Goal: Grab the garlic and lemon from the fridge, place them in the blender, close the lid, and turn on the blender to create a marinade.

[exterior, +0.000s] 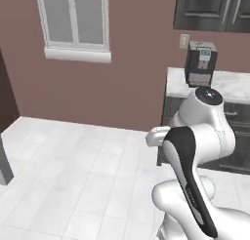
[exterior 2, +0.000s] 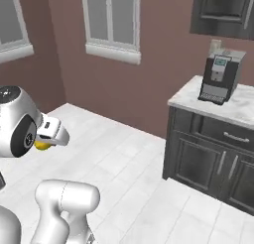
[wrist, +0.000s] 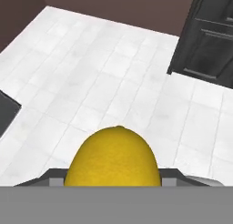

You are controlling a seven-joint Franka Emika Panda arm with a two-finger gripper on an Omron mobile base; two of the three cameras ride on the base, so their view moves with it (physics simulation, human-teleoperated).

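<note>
We hold the lemon (wrist: 113,157) in our gripper (wrist: 113,180), the jaws partly closed against its sides; the fingertips themselves are visible on either side of the fruit. In the right base view a sliver of yellow peeks out under the white hand, level with the arm's elbow. Below us lies pale tiled floor (wrist: 113,82). A dark cabinet (exterior 2: 208,158) with a marble top stands to our right, carrying a coffee machine (exterior 2: 221,77). A window (exterior: 74,22) sits in the brown wall.

The lemon (wrist: 113,157) looks matt and finely pitted; the floor (wrist: 113,73) is smooth pale tile.
</note>
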